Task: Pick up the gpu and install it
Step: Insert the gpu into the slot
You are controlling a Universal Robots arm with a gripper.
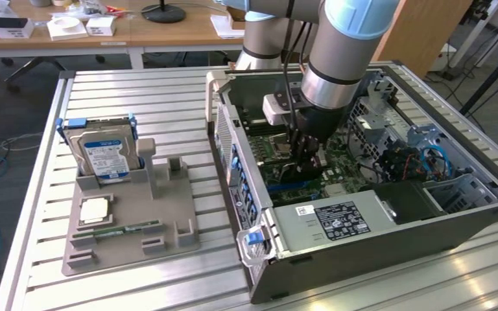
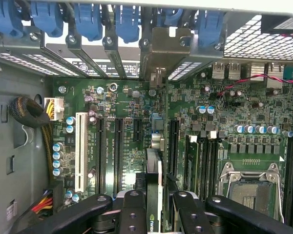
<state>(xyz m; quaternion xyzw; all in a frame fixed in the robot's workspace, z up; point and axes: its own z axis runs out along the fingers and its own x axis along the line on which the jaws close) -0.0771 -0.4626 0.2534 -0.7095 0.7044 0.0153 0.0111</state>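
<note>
- The robot arm (image 1: 340,58) reaches down from above into the open computer case (image 1: 362,194), which lies on its side on a slatted metal table (image 1: 145,97)
- The gripper (image 1: 305,170) is low inside the case, just above the green motherboard (image 1: 336,175)
- In the wrist view the gripper (image 2: 154,207) shows 2 black fingers (image 2: 132,214) closed partway on the graphics card (image 2: 154,180), one on each side of it (the card is seen edge-on, standing upright between them)
- The card's metal end bracket (image 2: 163,46) stands against the rear wall of the case, in line with the row of blue slot clips (image 2: 88,19)
- The lower edge of the card runs along one of the long black expansion slots (image 2: 118,146) area of the motherboard; whether it is fully seated cannot be told
- A white slot (image 2: 80,151) and several black slots lie beside the card, and the empty processor socket (image 2: 249,187) sits on its other side
- A bundle of yellow, red and black wires (image 2: 44,200) runs along the case wall near the white slot
- On the exterior view's left, well apart from the case, a grey holder tray (image 1: 128,220) rests on the table
- A hard drive (image 1: 102,152) with a blue and white label stands upright in the tray, and a narrow memory stick (image 1: 128,228) stands on its long edge nearer the tray's front edge
</note>
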